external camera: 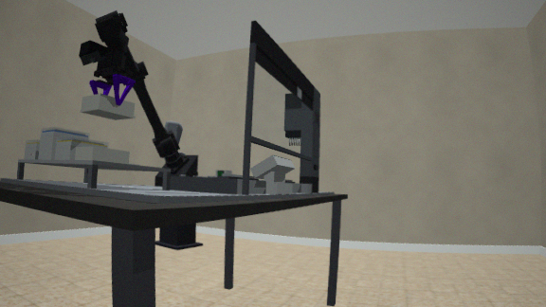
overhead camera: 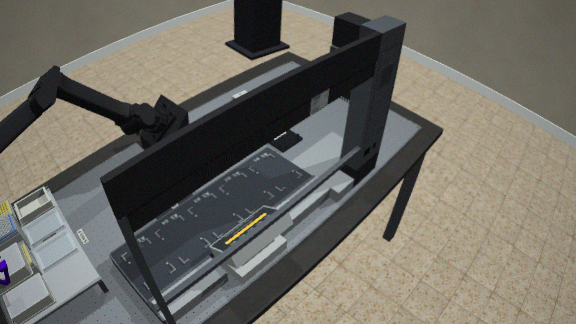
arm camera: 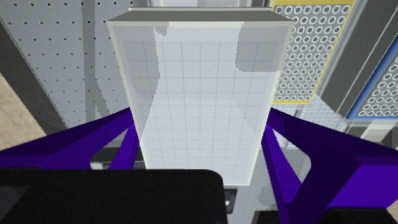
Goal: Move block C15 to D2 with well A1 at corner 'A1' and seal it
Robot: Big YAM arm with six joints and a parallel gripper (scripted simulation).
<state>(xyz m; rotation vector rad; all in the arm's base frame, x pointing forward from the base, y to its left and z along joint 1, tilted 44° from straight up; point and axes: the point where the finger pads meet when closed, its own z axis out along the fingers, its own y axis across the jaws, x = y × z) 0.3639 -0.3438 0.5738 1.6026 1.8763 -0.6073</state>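
Observation:
My gripper (external camera: 112,90) is shut on a pale deep-well block (external camera: 107,108) with a sealed, gridded top and holds it level, high above the SHELF (external camera: 90,164). In the wrist view the purple fingers clamp the two long sides of the block (arm camera: 200,95). I cannot read any ID label on it. In the top view only a purple fingertip (overhead camera: 4,272) shows at the far left edge. The liquid handler deck (overhead camera: 215,210) lies under the black gantry (overhead camera: 250,125), and its bracketed positions are all empty.
On the SHELF stand an open reservoir (overhead camera: 35,202), two plates (overhead camera: 47,235), a sealed block (overhead camera: 27,297) and a yellow tip rack (arm camera: 312,50). A blue tip rack (arm camera: 380,85) is beside it. A grey unit with a yellow strip (overhead camera: 245,230) fronts the deck. A green key (external camera: 221,172) sits near the arm's base.

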